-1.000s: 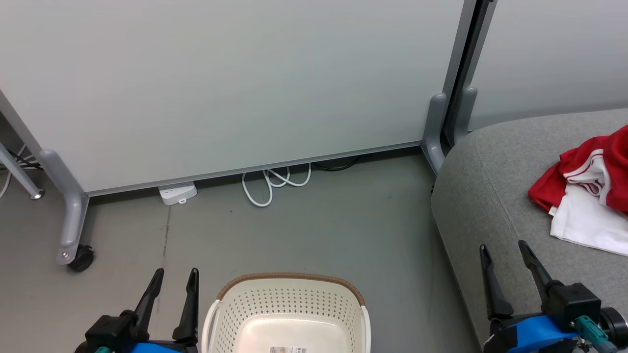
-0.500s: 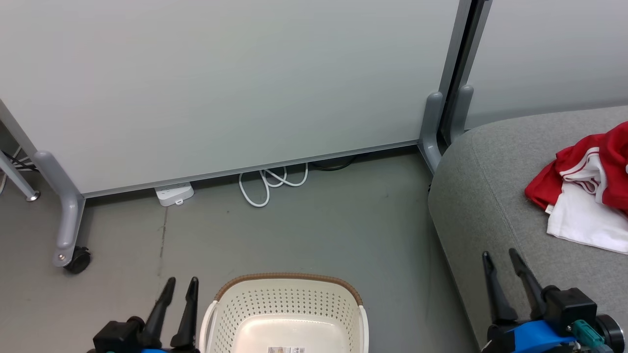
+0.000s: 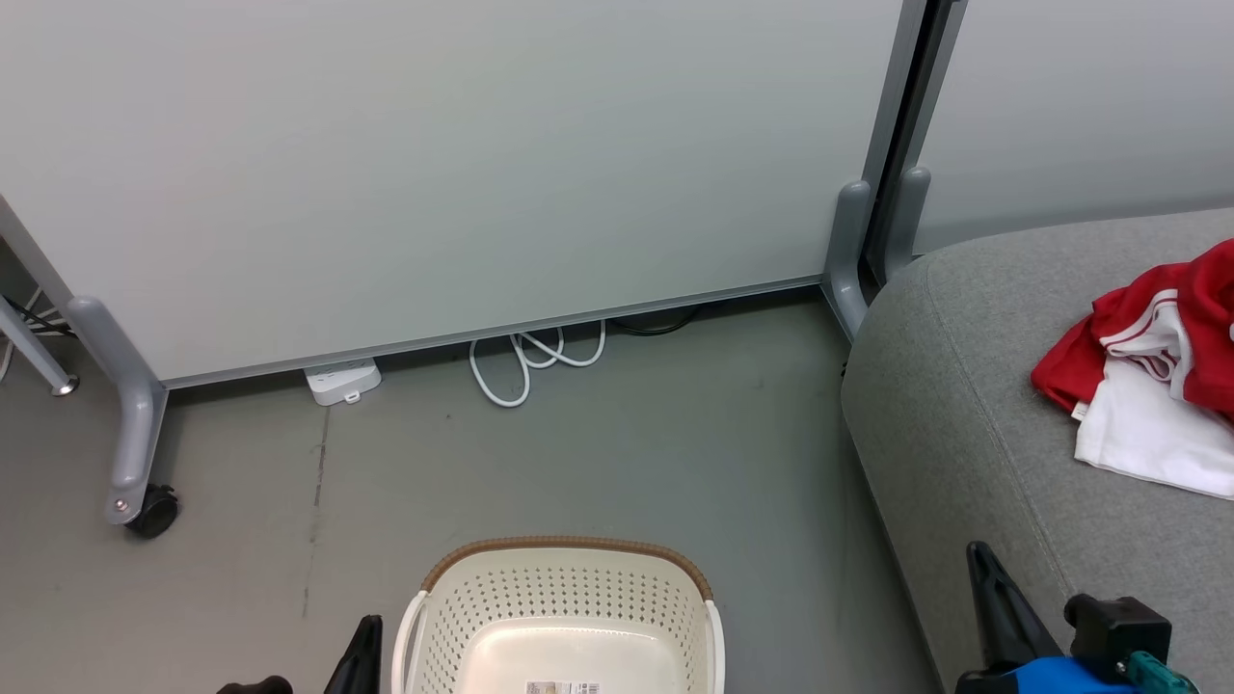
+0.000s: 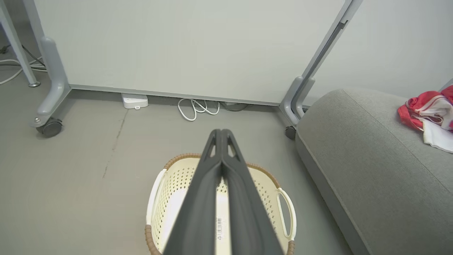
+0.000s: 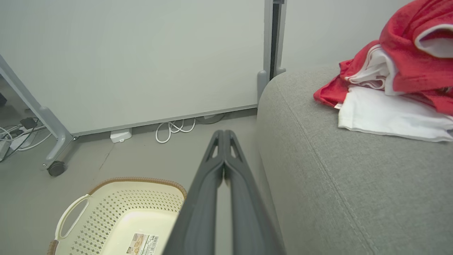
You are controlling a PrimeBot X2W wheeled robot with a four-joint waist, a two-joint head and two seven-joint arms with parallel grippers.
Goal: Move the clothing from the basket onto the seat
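Left hand [image 4: 221, 134]: you have both fingers pressed together, tips meeting, nothing between them. The wrist view looks down along them into the laundry basket [image 4: 180, 157], which sits on the floor directly under and behind the fingers. In the head view the hand lies just to the left of the basket's left handle.

Right hand [image 5: 224, 134]: your fingers here are also pressed together, tips touching, empty. The basket lies below and to the left of this hand, well apart from it. Its cream perforated walls and a printed label on its bottom are visible, with no garments inside.

Grey upholstered seat [image 5: 336, 184]: immediately to the right of the right hand, its rounded front edge running close alongside the fingers.

Clothing: you will find both pieces on the seat, ahead of and to the right of the right hand, not touching it. The white piece [image 5: 385, 111] lies spread flat on the cushion. The red shirt [image 5: 407, 63] is bunched on top of it, striped trim showing.

Background, beyond both hands: pale partition panel [image 3: 463, 173] on a castered foot [image 3: 154, 509], white power strip [image 3: 345, 380] and a looped white cable [image 3: 525, 364] on the floor at its base.
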